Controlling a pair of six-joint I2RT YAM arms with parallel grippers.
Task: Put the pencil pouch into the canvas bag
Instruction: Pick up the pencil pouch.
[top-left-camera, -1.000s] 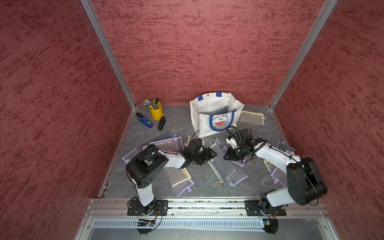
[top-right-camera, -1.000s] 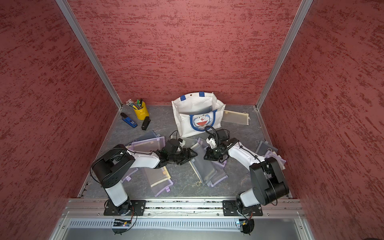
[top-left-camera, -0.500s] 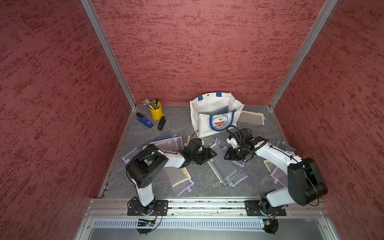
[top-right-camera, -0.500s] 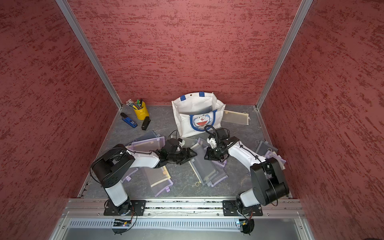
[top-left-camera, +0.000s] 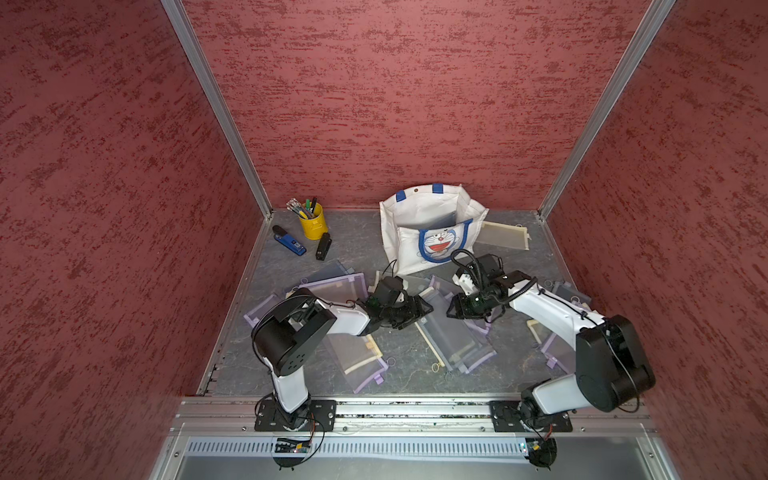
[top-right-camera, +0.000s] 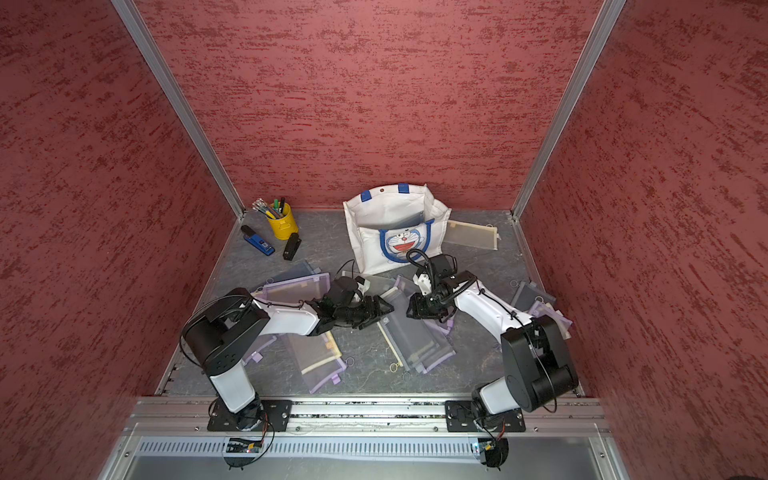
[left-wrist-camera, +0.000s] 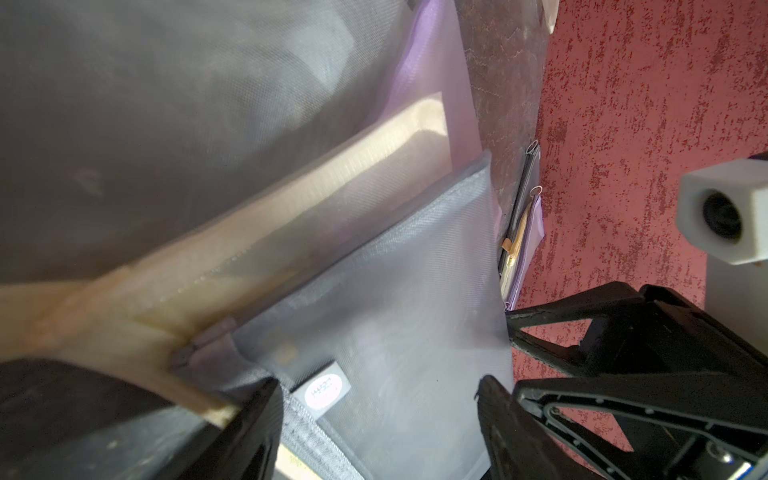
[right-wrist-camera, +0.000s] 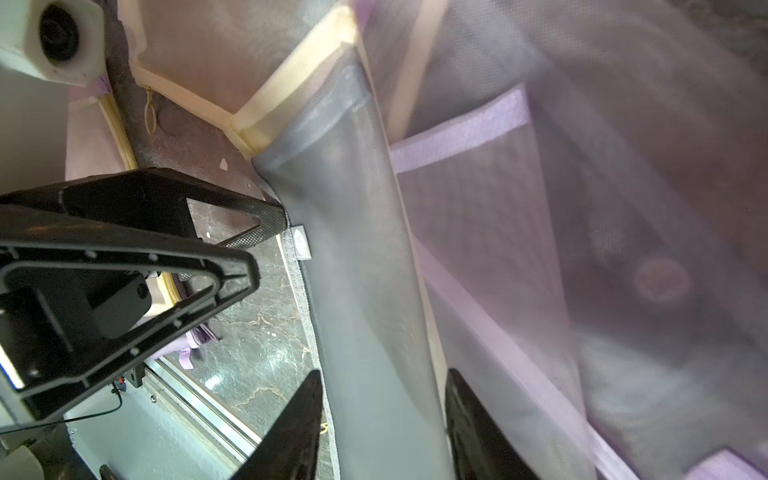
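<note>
White shells on left arm (top-left-camera: 345, 322) and right arm (top-left-camera: 548, 309), fat round black joints, black base plates (top-left-camera: 295, 415) with visible screws. Matte black left claw (top-left-camera: 424, 312) and right claw (top-left-camera: 451, 312), triangular cut-out fingers, dimpled texture at the tips. Little white camera block (left-wrist-camera: 723, 212) just behind each claw, curly black cable (top-left-camera: 519, 289) behind the right one.

the white-and-black left arm (top-left-camera: 345, 320) reaches low from its base toward the middle, elbow bent. its black two-fingered left gripper (top-left-camera: 422, 309) points at the right one, jaws wide apart. the white-and-black right arm (top-left-camera: 548, 309) reaches inward likewise. its black right gripper (top-left-camera: 453, 311) faces the left, tips near but apart, jaws parted.
</note>
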